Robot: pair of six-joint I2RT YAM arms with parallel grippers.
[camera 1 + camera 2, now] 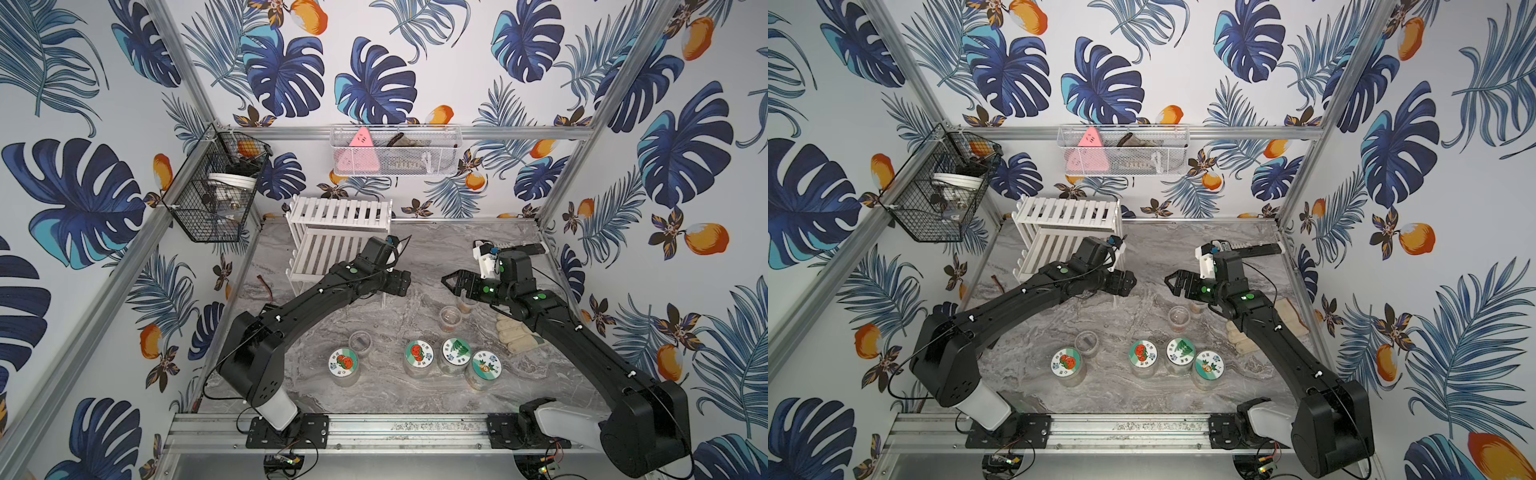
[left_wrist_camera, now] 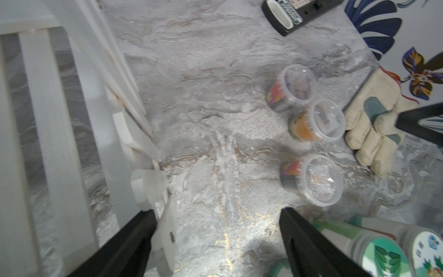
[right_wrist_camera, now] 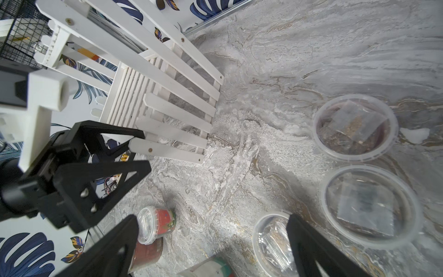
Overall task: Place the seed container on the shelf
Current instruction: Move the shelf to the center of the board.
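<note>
The white slatted shelf (image 1: 338, 232) (image 1: 1065, 237) stands at the back left of the marble table, with nothing showing on its boards. Several clear lidded seed containers stand on the table: two (image 1: 451, 318) (image 1: 467, 305) below my right gripper (image 1: 445, 281) (image 3: 212, 217) and one (image 1: 360, 343) near the front. The right gripper is open and empty, with one tub (image 3: 271, 237) partly behind a finger. My left gripper (image 1: 398, 283) (image 2: 217, 212) is open above bare table, beside the shelf's front leg (image 2: 165, 230). Three tubs (image 2: 311, 179) lie beyond it.
Several jars with printed lids (image 1: 419, 357) stand along the front. A work glove (image 1: 519, 332) lies under the right arm, and a black device (image 1: 523, 248) lies at the back right. A black wire basket (image 1: 216, 187) and a white mesh basket (image 1: 395, 151) hang on the frame.
</note>
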